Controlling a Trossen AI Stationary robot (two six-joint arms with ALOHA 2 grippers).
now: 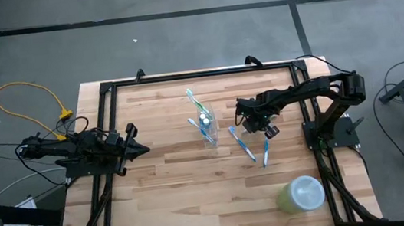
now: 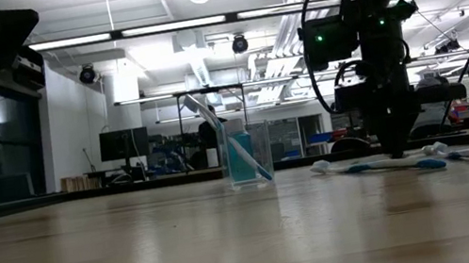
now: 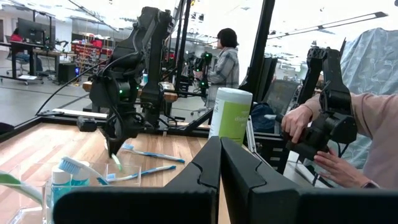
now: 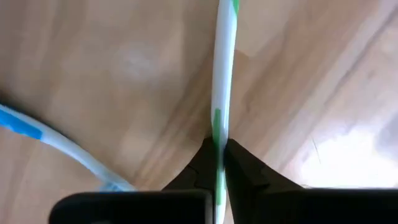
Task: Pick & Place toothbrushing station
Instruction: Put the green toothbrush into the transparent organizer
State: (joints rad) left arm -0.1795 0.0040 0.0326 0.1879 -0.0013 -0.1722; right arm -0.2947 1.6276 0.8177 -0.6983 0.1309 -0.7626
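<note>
The right gripper (image 1: 252, 124), fingers clamped on a green-and-white toothbrush (image 4: 221, 81), hangs just right of the clear cup (image 1: 205, 128) at mid-table. The brush's long axis runs crosswise through the jaws, so it lies roughly flat along the wood, and the cup lies a short way to the gripper's left, making the right arm the nearer one by far. Two blue toothbrushes (image 1: 242, 143) lie flat on the table just right of the cup, near the gripper. The cup already holds a blue brush and two blue bottles with white caps (another brush leans out beyond it). The left gripper (image 1: 135, 149), jaws pressed together, waits well left of the cup. Both wrist views show the pinched handle; overhead, the arm hides it.
</note>
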